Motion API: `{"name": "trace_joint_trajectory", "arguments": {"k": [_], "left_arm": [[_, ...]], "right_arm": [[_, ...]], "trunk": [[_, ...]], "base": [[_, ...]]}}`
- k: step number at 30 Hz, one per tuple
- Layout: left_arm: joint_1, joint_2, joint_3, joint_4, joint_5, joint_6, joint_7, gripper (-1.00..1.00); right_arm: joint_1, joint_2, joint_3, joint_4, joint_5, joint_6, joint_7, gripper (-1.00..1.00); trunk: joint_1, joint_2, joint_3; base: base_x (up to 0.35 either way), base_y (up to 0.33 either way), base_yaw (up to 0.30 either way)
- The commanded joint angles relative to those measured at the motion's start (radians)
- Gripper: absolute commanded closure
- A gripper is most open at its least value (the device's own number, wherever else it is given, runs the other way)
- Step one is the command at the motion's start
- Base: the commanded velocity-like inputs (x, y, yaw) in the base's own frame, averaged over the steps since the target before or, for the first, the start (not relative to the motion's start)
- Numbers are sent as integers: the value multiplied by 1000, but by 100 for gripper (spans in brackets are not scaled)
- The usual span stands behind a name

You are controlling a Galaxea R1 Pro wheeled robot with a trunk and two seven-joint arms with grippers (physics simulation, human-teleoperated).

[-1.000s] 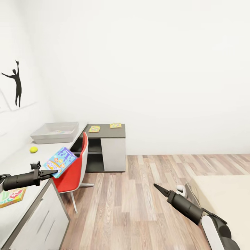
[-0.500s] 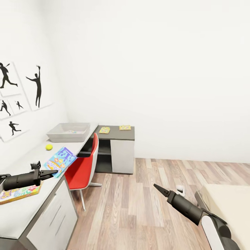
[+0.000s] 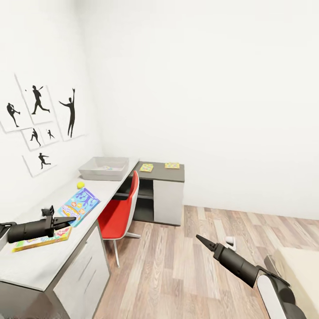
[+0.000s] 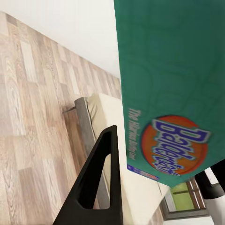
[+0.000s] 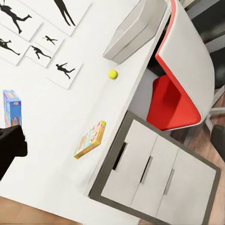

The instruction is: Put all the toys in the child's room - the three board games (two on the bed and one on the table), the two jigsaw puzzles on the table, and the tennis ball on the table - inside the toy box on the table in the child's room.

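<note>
Blue board game (image 3: 79, 206) clamped in left gripper (image 3: 66, 219) above the table (image 3: 48, 261), right gripper (image 3: 200, 239) open over wood floor (image 3: 177, 266).

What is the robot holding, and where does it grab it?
The left gripper holds the blue board game by its near edge, above the table. The right gripper is open and holds nothing.

Flat blue printed card board game (image 3: 79, 206) is clamped at one edge in the left gripper (image 3: 66, 220), tilted above the pale grey desk top (image 3: 40, 261). Small yellow-green tennis ball (image 3: 80, 185) lies beyond it. Grey low-walled toy box (image 3: 104, 168) stands farther beyond.
</note>
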Motion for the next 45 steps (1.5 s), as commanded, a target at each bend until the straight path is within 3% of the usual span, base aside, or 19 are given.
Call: {"name": "trace_joint_trajectory", "arguments": {"k": [1,19,31,45], "left_arm": [[-1,0,-4,0,2,12,-4,100],[6,1,-2,9,5,12,-4,100],[6,2,-2,10,6,7,-4,100],[6,2,-1,10,6,5,-4,100]], "right_arm": [[-1,-1,-1,-1,-4,6,2,-100],[-1,0,-1,2,-4,6,2,-100],[-1,-2,-3,4,-4,6,2,-100],[-1,-4,-4,7,-4,6,4,-100]], "trunk": [[1,-2,-1],[1,-2,20],[1,-2,24],[1,-2,24]], "base": [[0,0,213],[20,0,213],[278,-30,91],[290,-197,2]]}}
